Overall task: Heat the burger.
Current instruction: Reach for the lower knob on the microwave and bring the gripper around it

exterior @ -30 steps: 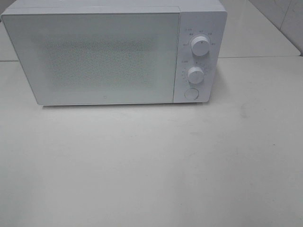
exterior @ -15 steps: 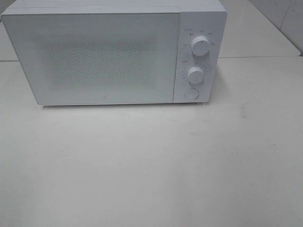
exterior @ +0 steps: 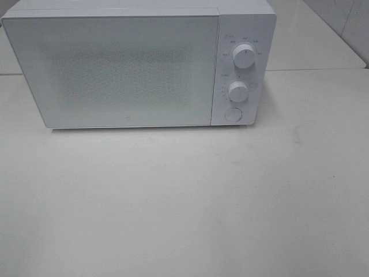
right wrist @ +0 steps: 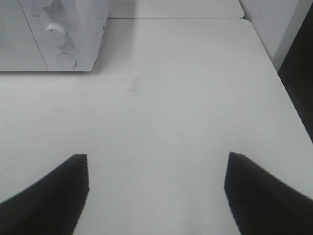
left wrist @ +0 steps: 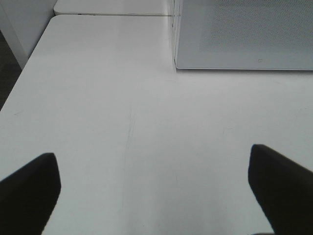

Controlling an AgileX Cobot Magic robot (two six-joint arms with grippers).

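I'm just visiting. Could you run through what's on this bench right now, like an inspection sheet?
Surface: white table, faint scuffs.
Job's things: burger not seen in any view; it may be hidden.
Clutter: nothing seen.
Appliance: white microwave, door shut, with top dial, lower dial and round button.
Tools: left tool open, holding nothing; right tool open, holding nothing.
Cables: nothing seen.
Surroundings: second table behind.

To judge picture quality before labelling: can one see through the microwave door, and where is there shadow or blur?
Exterior high: the microwave door is a pale speckled haze, nothing inside readable; a thin shadow on the table under it. Left wrist: the left gripper is a dark, soft-edged silhouette. Right wrist: the right gripper likewise; shadow beside the microwave.
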